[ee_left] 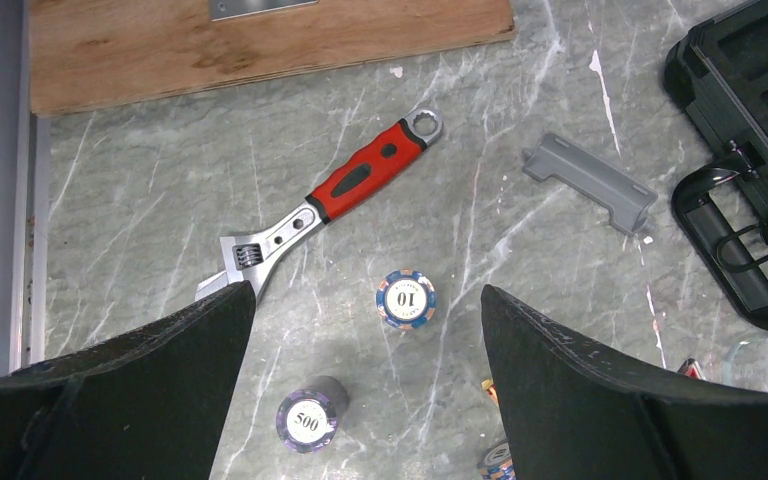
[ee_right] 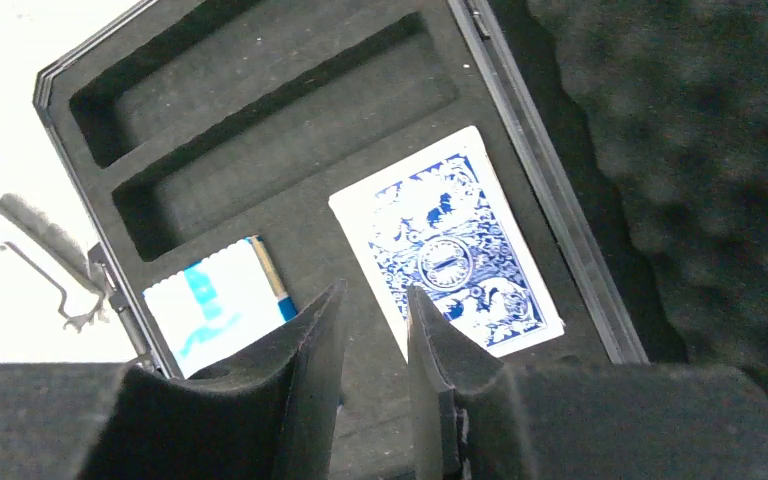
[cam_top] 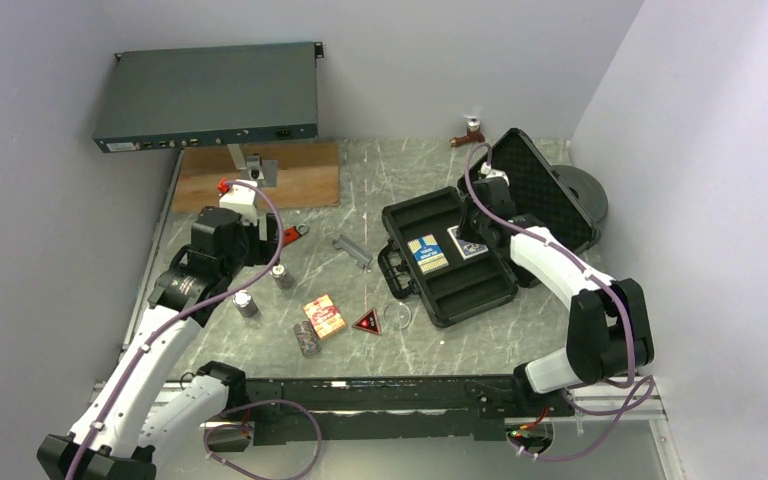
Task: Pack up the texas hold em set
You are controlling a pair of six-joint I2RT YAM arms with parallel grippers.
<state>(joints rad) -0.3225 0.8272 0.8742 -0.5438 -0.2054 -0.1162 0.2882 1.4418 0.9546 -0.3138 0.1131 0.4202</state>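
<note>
Lying open, the case runs long from far to near, handle facing left. Over a blue deck inside it hangs the right gripper, fingers barely apart and empty. Left of the case, the left gripper gapes wide over chips.

Case open on bench right, two decks inside side by side, chip stacks left, wrench behind them, board farther back.

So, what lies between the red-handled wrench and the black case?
A grey plastic bracket, touching neither wrench nor case; clearest in the left wrist view.
</note>
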